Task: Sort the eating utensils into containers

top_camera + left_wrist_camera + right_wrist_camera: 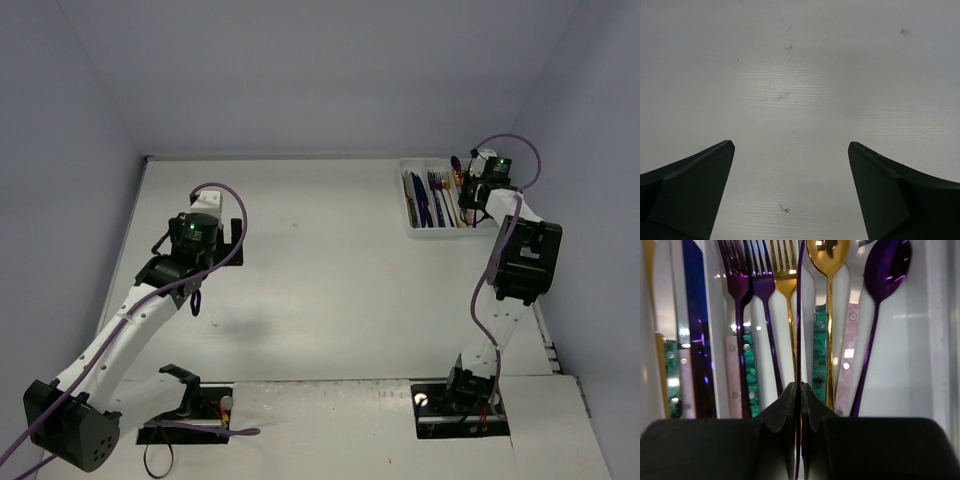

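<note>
R gripper (800, 390) clamped on a thin purple utensil (800, 300), seen edge-on, over the white tray (940, 340) at the far-right table corner. The shaft runs between gold fork (785, 282) and gold spoon (827, 257). Tray contents, L to R: knives (692, 290), forks (737, 270), spoons (885, 270). L gripper (790, 165) is spread wide above the table (800, 75), well apart from tray.

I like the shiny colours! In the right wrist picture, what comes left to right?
dark blue knife, purple fork, second purple fork, gold fork, thin purple utensil, gold spoon, purple spoon
</note>
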Robot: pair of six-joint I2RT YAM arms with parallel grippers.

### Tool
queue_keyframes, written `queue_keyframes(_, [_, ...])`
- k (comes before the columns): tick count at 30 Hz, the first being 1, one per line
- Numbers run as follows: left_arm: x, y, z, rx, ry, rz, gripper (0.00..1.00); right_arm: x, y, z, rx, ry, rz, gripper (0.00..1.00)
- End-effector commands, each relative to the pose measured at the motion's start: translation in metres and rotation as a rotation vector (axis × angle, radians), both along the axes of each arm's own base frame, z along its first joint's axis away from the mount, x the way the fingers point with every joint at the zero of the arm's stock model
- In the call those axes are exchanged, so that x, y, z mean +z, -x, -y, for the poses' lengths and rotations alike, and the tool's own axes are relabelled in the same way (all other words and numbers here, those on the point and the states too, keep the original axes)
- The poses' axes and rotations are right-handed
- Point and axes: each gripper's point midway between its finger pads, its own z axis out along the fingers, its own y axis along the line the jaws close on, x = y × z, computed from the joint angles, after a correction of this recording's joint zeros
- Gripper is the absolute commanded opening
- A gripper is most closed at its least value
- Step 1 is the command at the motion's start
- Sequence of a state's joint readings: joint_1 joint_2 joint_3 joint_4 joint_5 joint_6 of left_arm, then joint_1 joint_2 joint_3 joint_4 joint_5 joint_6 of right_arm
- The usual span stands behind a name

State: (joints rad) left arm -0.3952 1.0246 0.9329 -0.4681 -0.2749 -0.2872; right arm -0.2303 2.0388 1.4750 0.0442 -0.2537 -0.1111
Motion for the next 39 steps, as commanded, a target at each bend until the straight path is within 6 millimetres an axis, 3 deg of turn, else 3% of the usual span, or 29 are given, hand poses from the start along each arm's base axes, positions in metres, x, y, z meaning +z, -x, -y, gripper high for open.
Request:
queue_keyframes(1, [0.016, -0.010, -0.005, 0.020, -0.011, 0.049, 0.97, 0.023, -0.024, 0.015, 0.050, -0.020, 0.089, 0.00])
queue_keyframes(13, [0.011, -0.011, -0.005, 0.018, -0.008, 0.031, 0.97, -0.001, -0.028, 0.028, 0.056, -0.041, 0.062, 0.00])
queue_keyframes(33, [0.011, -0.011, -0.004, 0.014, -0.003, 0.030, 0.97, 0.083, -0.038, 0.021, 0.124, -0.038, 0.231, 0.00])
queue_keyframes(36, [0.012, -0.011, -0.003, 0.011, 0.001, 0.032, 0.97, 0.086, -0.038, 0.026, 0.111, -0.023, 0.234, 0.00])
queue_keyframes(39, [0.011, -0.011, -0.004, 0.012, 0.001, 0.031, 0.98, 0.075, -0.037, 0.034, 0.090, -0.028, 0.214, 0.00])
